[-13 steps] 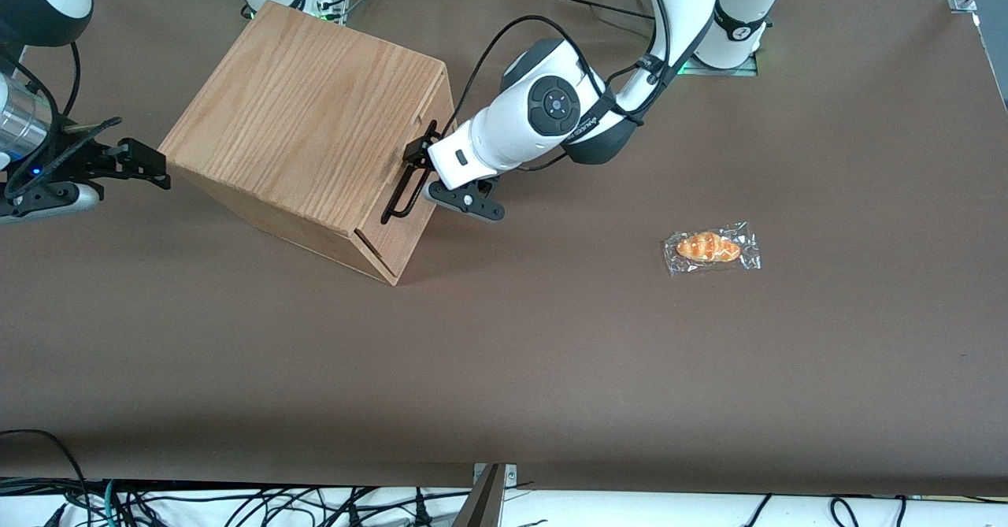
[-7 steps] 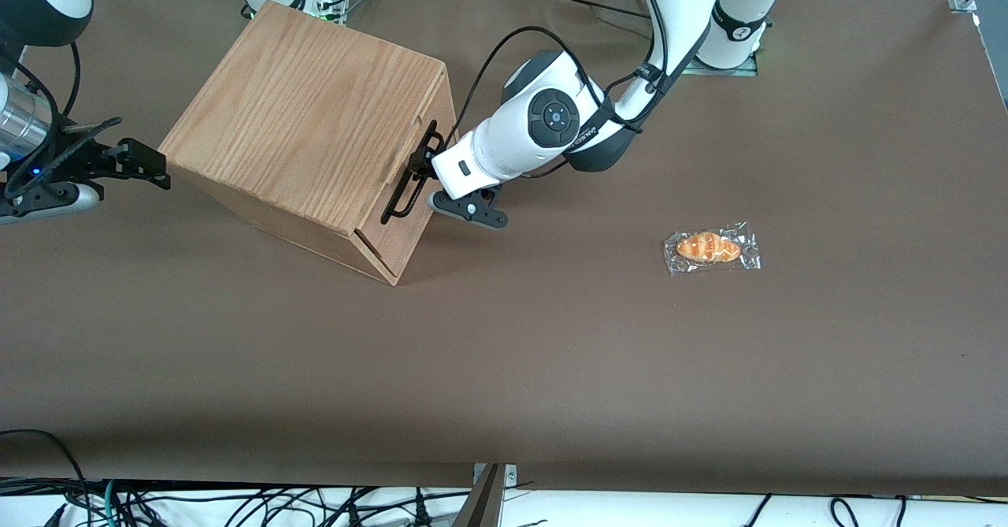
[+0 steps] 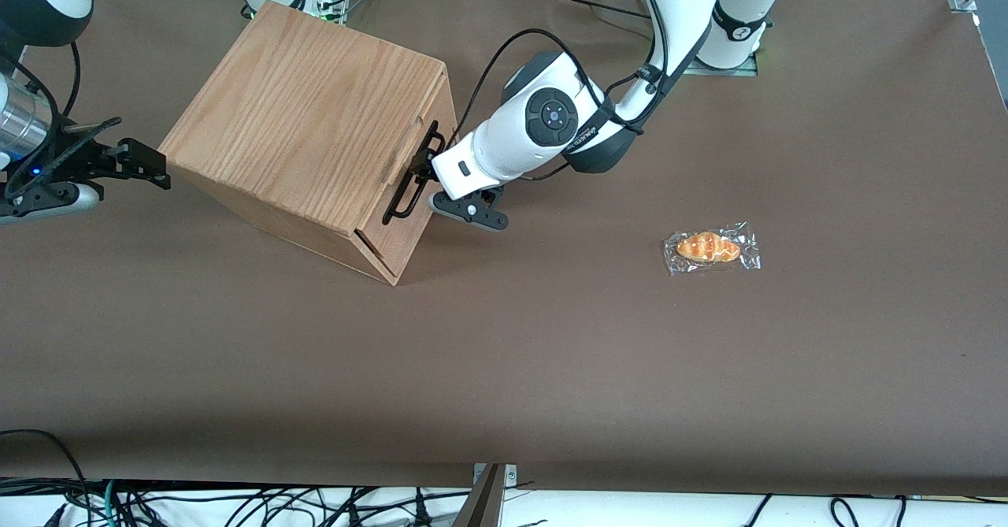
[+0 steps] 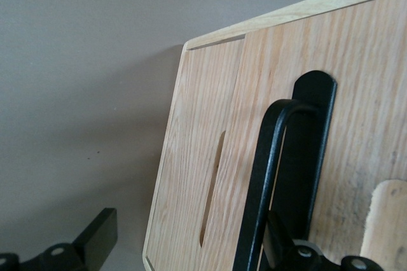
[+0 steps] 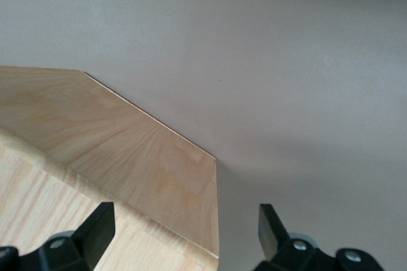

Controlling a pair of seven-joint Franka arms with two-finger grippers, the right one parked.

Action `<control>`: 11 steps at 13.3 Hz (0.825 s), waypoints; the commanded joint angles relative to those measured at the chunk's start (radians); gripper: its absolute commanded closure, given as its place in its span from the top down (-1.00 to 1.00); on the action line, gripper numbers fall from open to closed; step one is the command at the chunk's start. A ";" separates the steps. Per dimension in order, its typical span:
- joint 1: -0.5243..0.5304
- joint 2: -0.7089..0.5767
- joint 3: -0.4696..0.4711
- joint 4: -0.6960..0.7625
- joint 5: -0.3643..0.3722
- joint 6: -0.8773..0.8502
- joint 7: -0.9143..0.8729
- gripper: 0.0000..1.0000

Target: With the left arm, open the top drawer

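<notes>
A wooden box cabinet with oak grain stands on the brown surface, toward the parked arm's end and turned at an angle to the front camera. Its top drawer shows as a light-wood front just below the cabinet's top edge, standing slightly proud of that edge in the front view. A long black bar handle runs across the drawer front; in the left wrist view the same handle curves out from its black mounting plate over the pale wood, with a narrow slot in the panel beside it.

The left arm, glossy white with a round black joint cap and a looping black cable, reaches down to the drawer front. Its gripper is at the handle, with one black finger out to the side of the cabinet front and the other close against the bar. The fingers are wide open, not clamped on the bar.

Toward the working arm's end, well apart from the cabinet, a small croissant in a clear wrapper lies flat on the surface.
</notes>
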State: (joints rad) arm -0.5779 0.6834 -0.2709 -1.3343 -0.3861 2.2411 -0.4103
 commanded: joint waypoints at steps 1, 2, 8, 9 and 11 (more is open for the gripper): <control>0.003 0.015 0.025 0.026 0.032 -0.008 0.002 1.00; 0.003 0.013 0.030 0.026 0.033 -0.009 0.002 1.00; 0.039 0.011 0.036 0.026 0.061 -0.014 0.002 1.00; 0.044 0.010 0.036 0.026 0.061 -0.014 0.002 1.00; 0.065 0.008 0.036 0.026 0.061 -0.015 0.002 1.00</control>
State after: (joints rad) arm -0.5329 0.6835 -0.2344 -1.3308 -0.3542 2.2397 -0.4084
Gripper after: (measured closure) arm 0.000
